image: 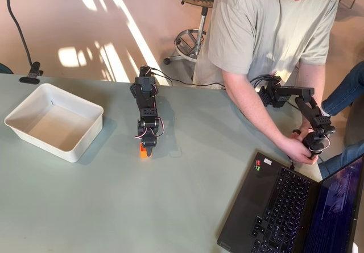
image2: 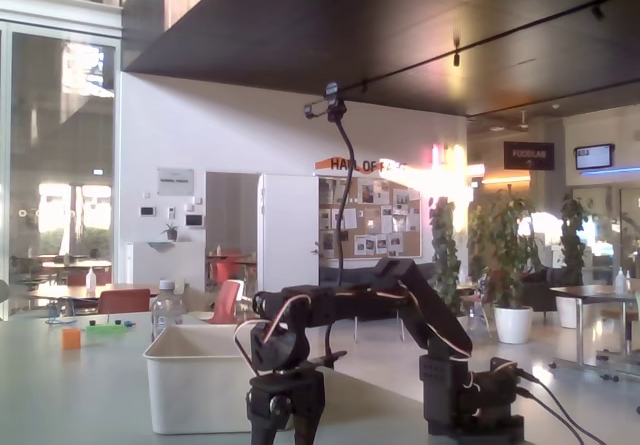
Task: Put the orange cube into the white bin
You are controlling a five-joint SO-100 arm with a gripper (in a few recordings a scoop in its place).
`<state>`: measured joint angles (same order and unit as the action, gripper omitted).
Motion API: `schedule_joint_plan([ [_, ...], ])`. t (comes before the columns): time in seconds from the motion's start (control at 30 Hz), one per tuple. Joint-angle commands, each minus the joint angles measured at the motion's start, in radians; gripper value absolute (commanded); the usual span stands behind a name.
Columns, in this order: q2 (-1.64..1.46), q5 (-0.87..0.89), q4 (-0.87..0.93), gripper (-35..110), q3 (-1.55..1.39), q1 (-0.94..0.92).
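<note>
The black two-finger gripper (image: 148,148) points down at the pale matte tabletop (image: 170,207), its tips around the tiny bright orange plastic cube (image: 143,151); whether they pinch it cannot be told. The shallow white rounded-corner plastic bin (image: 17,112) sits well apart, left in the overhead view

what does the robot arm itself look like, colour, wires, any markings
The arm is black all over, built from blocky, boxy segments joined end to end. Thin wires, whitish, red and dark, loop loosely along its links and beside the gripper, which is also black and narrows to a small tip. In the fixed view the same black segments and light wire loops show on the arm. No markings are readable.
</note>
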<state>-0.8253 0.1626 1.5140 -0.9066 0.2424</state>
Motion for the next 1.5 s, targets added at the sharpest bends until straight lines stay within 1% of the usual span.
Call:
schedule_joint_plan([
  [0.0,-0.008,-0.002,-0.003,18,0.031,-0.005],
  [0.2,-0.052,-0.002,-0.003,18,0.049,-0.077],
  [0.37,-0.146,0.0,0.002,18,0.123,-0.181],
  [0.57,-0.383,-0.003,-0.003,18,0.308,-0.278],
  [0.67,-0.425,-0.005,-0.003,18,0.446,-0.35],
  [0.83,-0.422,-0.006,-0.005,18,0.615,-0.577],
  [0.97,-0.368,-0.005,-0.018,18,0.618,-0.75],
  [1.07,-0.272,-0.003,-0.032,18,0.618,-0.831],
  [1.2,-0.179,-0.002,-0.032,18,0.621,-0.857],
  [1.37,-0.149,-0.002,-0.031,19,0.62,-0.857],
  [1.47,-0.149,-0.002,-0.021,24,0.62,-0.857],
])
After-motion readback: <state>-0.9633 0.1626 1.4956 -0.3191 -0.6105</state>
